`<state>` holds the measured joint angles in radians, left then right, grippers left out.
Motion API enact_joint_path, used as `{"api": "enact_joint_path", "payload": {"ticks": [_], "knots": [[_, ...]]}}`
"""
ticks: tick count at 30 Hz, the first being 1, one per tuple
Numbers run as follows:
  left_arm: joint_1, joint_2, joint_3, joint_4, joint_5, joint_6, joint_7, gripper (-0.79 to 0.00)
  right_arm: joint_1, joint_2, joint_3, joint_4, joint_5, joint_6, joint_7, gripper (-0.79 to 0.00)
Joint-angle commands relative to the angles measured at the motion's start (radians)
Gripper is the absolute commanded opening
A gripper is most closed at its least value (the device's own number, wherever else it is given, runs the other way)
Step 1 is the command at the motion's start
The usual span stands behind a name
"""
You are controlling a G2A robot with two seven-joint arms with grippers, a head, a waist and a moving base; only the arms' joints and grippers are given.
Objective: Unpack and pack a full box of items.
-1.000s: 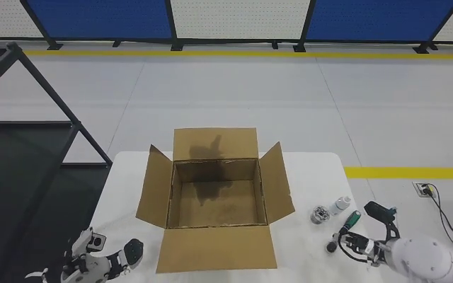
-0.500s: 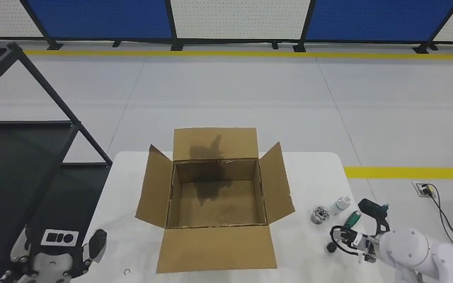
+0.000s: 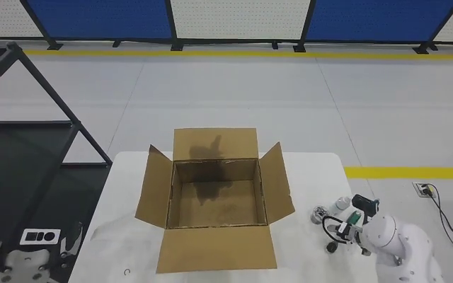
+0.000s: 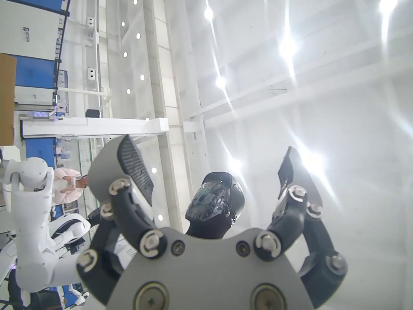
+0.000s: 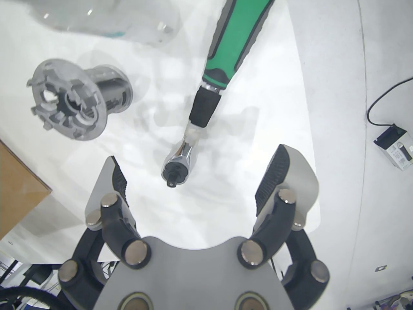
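Jaws apart, the right tool hangs over the chrome head of the green-handled steel ratchet wrench, lying on the white desk right of the open brown cardboard box. Better to clamp the rubbery handle than the slick head.

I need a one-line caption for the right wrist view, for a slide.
Open right gripper facing a green-handled ratchet wrench lying on the white table, beside a grey metal part.

Blue and white partition panels stand behind a yellow floor stripe. A black metal frame stands left of the white bench; a cabled power box lies on the floor to its right.
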<state>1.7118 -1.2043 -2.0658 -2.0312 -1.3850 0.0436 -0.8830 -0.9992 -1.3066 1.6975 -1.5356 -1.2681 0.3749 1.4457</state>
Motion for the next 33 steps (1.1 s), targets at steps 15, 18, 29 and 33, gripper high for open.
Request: {"api": "enact_joint_path", "payload": {"ticks": [15, 18, 29, 33], "knots": [[0.0, 0.0, 0.001, 0.0, 0.0, 0.0, 0.0, 0.0, 0.047, -0.102, 0.103, 0.058, -0.089, 0.023, -0.023, -0.114], [0.0, 0.0, 0.001, 0.0, 0.0, 0.0, 0.0, 0.0, 0.035, -0.122, 0.128, 0.039, -0.105, 0.021, -0.021, -0.123], [0.0, 0.0, 0.001, 0.0, 0.0, 0.0, 0.0, 0.0, 0.09, -0.219, 0.201, 0.1, -0.254, 0.029, -0.029, -0.286], [0.0, 0.0, 0.001, 0.0, 0.0, 0.0, 0.0, 0.0, 0.12, -0.262, 0.237, 0.115, -0.324, 0.029, -0.029, -0.32]]}}
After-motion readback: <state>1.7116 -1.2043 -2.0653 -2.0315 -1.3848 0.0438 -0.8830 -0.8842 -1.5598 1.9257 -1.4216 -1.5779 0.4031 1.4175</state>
